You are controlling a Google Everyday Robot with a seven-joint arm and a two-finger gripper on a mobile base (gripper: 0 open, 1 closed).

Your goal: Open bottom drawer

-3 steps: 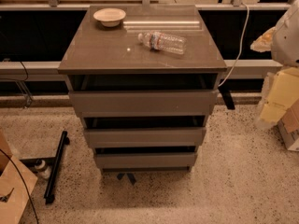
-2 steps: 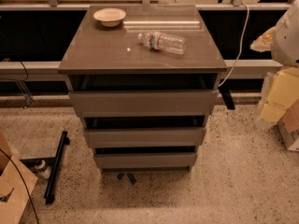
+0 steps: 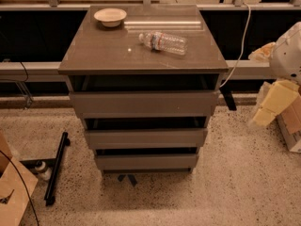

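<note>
The bottom drawer (image 3: pixel 146 162) is the lowest and narrowest of three glossy grey-brown fronts on the cabinet (image 3: pixel 141 55), just above the speckled floor. A dark gap shows above its front. The middle drawer (image 3: pixel 146 138) and the wide top drawer (image 3: pixel 143 103) sit above it, each with a dark gap over it. My arm, white and cream, comes in at the right edge. My gripper (image 3: pixel 270 109) hangs there at about the top drawer's height, well to the right of the cabinet and touching nothing.
On the cabinet top lie a small bowl (image 3: pixel 110 17) at the back left and a clear plastic bottle (image 3: pixel 163 42) on its side. A black bar (image 3: pixel 56 167) and a cardboard box (image 3: pixel 11 192) are on the floor at left. A white cable (image 3: pixel 240 46) hangs at right.
</note>
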